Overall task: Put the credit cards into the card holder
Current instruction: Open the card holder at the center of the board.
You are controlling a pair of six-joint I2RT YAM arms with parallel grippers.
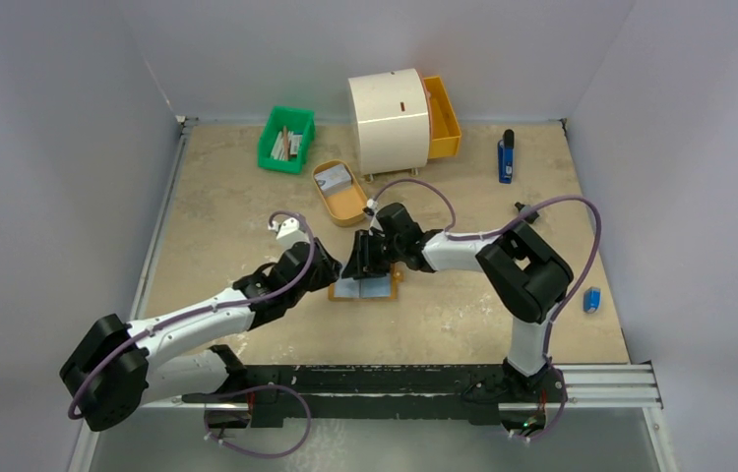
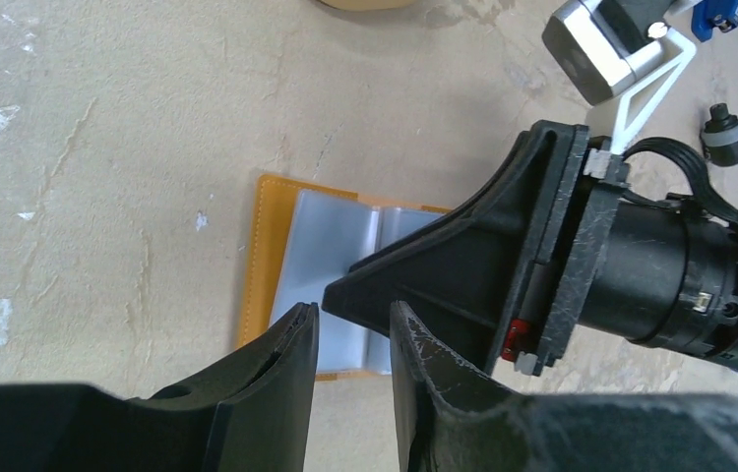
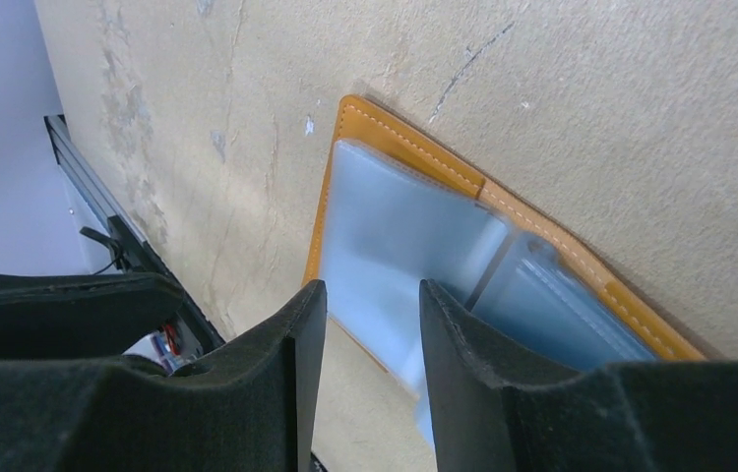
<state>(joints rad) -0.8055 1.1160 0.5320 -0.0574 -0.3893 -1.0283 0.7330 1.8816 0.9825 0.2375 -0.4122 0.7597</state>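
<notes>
The card holder [image 1: 377,290] lies open on the table, orange-tan outside with pale blue-grey sleeves [image 3: 395,216] inside. My left gripper [image 1: 334,273] hovers at its left edge, jaws open a little with nothing between them [image 2: 353,310]. My right gripper [image 1: 357,264] points down over the holder's middle and stands open [image 3: 370,287]. A blurred pale blue sheet edge [image 3: 422,388] runs beside its right finger; I cannot tell whether it is a card or a sleeve. In the left wrist view the right gripper [image 2: 345,287] covers the right half of the holder [image 2: 331,231]. One pale credit card [image 1: 334,177] lies in the oval tray.
The oval orange tray [image 1: 345,205] sits just behind the holder. A green bin [image 1: 286,138] with sticks and papers stands at the back left. The white round cabinet [image 1: 390,118] has its orange drawer [image 1: 441,116] pulled out. Blue items [image 1: 506,155] [image 1: 591,299] lie on the right.
</notes>
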